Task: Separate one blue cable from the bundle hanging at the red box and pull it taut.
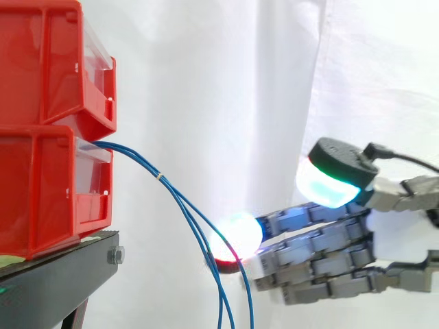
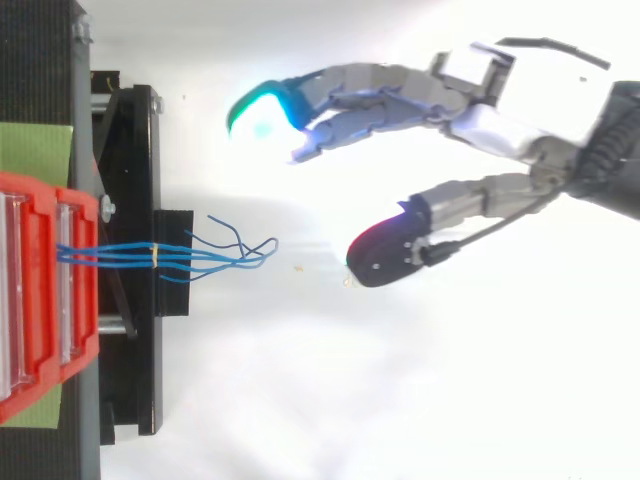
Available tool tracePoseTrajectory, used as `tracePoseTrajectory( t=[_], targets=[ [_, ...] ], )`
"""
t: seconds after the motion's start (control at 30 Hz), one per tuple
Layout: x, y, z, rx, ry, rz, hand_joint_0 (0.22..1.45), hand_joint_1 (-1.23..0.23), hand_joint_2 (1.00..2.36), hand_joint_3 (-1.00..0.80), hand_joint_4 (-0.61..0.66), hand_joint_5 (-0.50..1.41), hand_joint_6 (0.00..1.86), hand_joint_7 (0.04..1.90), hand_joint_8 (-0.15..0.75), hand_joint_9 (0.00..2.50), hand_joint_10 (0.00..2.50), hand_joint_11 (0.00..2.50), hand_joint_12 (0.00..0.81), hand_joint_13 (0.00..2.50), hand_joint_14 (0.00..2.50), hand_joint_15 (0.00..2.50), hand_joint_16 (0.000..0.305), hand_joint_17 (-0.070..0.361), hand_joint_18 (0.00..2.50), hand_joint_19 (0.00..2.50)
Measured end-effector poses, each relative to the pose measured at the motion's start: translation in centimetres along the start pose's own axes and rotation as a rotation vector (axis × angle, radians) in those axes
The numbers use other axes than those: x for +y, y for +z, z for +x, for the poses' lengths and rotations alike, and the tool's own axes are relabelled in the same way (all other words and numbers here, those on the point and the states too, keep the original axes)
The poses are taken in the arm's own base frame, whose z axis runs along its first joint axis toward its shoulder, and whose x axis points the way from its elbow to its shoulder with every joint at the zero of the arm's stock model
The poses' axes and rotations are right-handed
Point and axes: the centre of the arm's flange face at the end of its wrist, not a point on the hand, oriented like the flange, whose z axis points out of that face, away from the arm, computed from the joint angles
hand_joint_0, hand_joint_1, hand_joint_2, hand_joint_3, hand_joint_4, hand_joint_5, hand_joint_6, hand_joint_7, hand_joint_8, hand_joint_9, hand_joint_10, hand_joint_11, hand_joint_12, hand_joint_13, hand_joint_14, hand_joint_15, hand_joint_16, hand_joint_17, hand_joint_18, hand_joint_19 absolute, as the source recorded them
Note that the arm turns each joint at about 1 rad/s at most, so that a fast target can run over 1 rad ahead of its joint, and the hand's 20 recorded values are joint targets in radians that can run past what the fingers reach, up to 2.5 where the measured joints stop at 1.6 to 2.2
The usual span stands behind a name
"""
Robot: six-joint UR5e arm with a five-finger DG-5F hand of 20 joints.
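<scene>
While stretched toward the red box (image 1: 41,185), held the hand (image 2: 495,125) clear of it, with fingers (image 2: 350,85) spread, nearly straight, and pinching nothing. Found the blue cable bundle (image 1: 180,204) emerging from the red box's front, tied by a small yellow band (image 2: 154,255), drooping beside it, apart from the glowing pads (image 2: 262,112) when seen from above.

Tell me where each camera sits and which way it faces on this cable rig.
Side view: beside the work, at about its height, looking level across the stacked red plastic bins, black stand and thin blue cables towards the white curtain; the hand is at the right, open.
Top view: above, looking down on bins, stand and cable ends; hand and wrist at the right.
Shared: bins, stand, cables, hand.
</scene>
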Motion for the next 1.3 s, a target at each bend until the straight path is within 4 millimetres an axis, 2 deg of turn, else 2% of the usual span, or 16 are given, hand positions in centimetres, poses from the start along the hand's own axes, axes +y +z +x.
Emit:
tracePoseTrajectory(
  t=[0.1,0.23,0.47,0.6,1.2,1.3],
  targets=[
    [0.0,1.1,0.7,0.022,0.008,0.008,0.54,-0.78,1.00,-0.50,0.19,-0.27,0.50,0.70,0.209,0.00,0.00,0.00,0.338,0.10,0.00,0.04,0.047,0.105,0.00,0.09],
    [0.2,1.6,1.2,0.031,0.002,0.002,0.54,-0.82,1.00,-0.50,0.25,-0.24,0.50,0.70,0.244,0.08,0.00,0.00,0.351,0.21,0.00,0.02,0.046,0.104,0.12,0.05],
    [-1.1,2.0,2.3,0.042,0.006,-0.012,0.54,-0.78,1.00,-0.50,0.32,-0.21,0.50,0.72,0.270,0.16,0.00,0.00,0.356,0.29,0.00,0.05,0.045,0.101,0.19,0.10],
    [-1.2,2.0,2.9,0.050,0.013,-0.017,0.55,-0.77,1.00,-0.50,0.33,-0.20,0.50,0.76,0.288,0.23,0.00,0.00,0.361,0.34,0.00,0.08,0.045,0.100,0.25,0.14],
    [-0.7,2.7,3.0,0.049,0.017,-0.071,0.56,-0.73,1.00,-0.48,0.37,-0.17,0.50,0.85,0.315,0.34,0.00,0.00,0.369,0.44,0.01,0.16,0.045,0.100,0.35,0.23],
    [-1.4,2.8,3.1,0.050,0.013,-0.065,0.56,-0.73,1.00,-0.48,0.37,-0.17,0.50,0.85,0.317,0.35,0.00,0.00,0.369,0.45,0.01,0.17,0.045,0.100,0.36,0.24]
  ],
)
